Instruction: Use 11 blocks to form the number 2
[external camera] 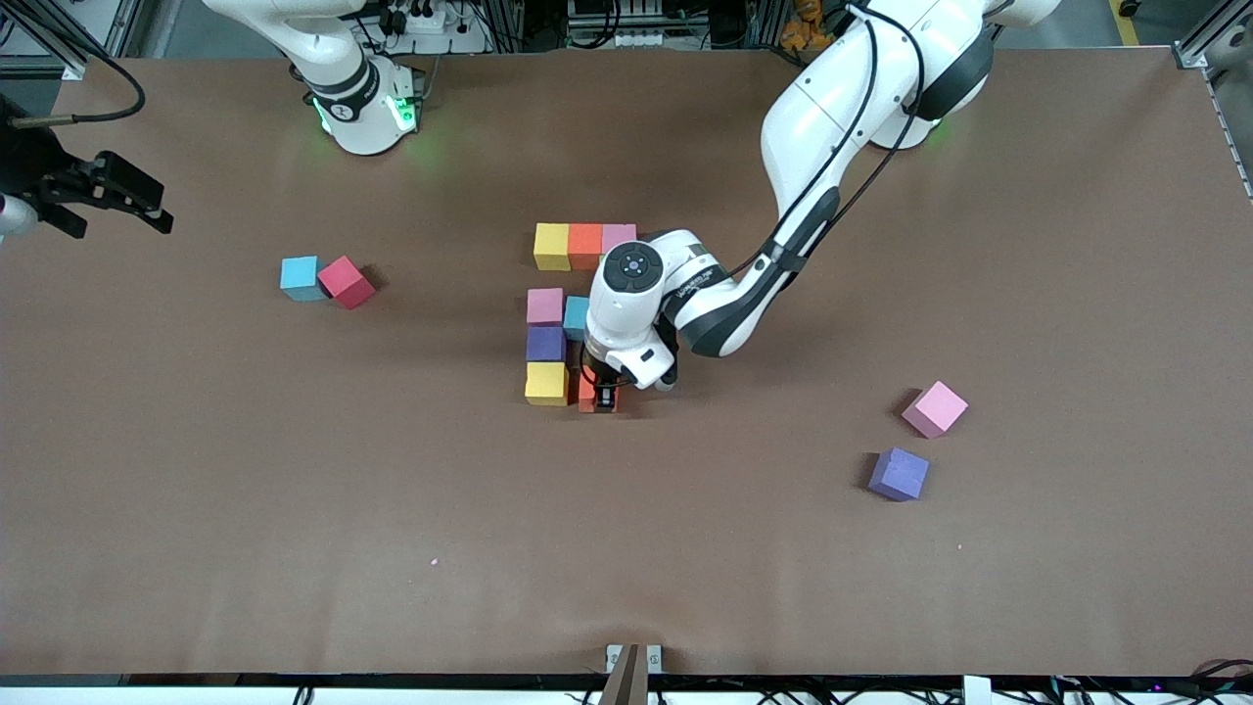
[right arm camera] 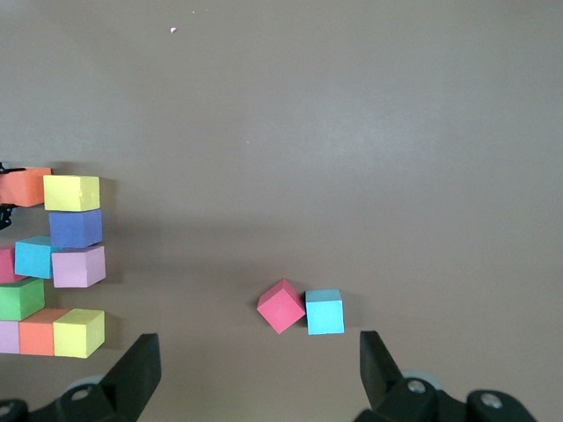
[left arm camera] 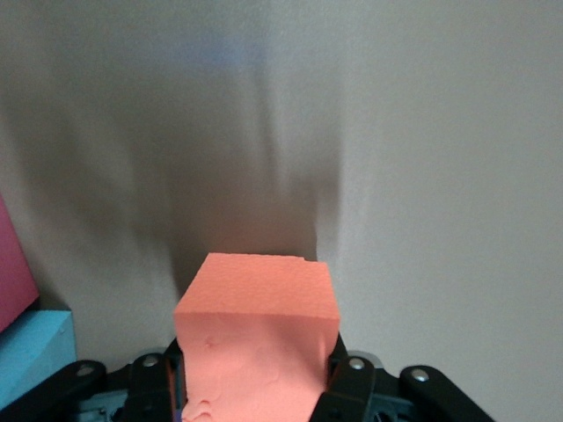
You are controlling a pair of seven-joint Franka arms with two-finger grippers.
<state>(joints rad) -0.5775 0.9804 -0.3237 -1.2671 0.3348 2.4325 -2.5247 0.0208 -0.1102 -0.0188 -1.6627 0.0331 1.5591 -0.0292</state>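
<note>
My left gripper (external camera: 604,396) is shut on an orange block (left arm camera: 257,334), held low beside the yellow block (external camera: 546,383) that ends the figure nearest the front camera. From that yellow block a purple (external camera: 545,343) and a pink block (external camera: 544,305) run away from the camera, with a light blue one (external camera: 577,315) beside the pink. Farthest off lies a row of yellow (external camera: 552,246), orange (external camera: 585,245) and pink (external camera: 619,237). A green block (right arm camera: 19,299) shows in the right wrist view. My right gripper (external camera: 116,201) waits open, high over the right arm's end of the table.
Loose blocks: a light blue (external camera: 300,277) and a red one (external camera: 346,282) touching, toward the right arm's end. A pink (external camera: 935,408) and a purple one (external camera: 899,474) lie toward the left arm's end, nearer the camera. The brown table (external camera: 685,568) is bare around them.
</note>
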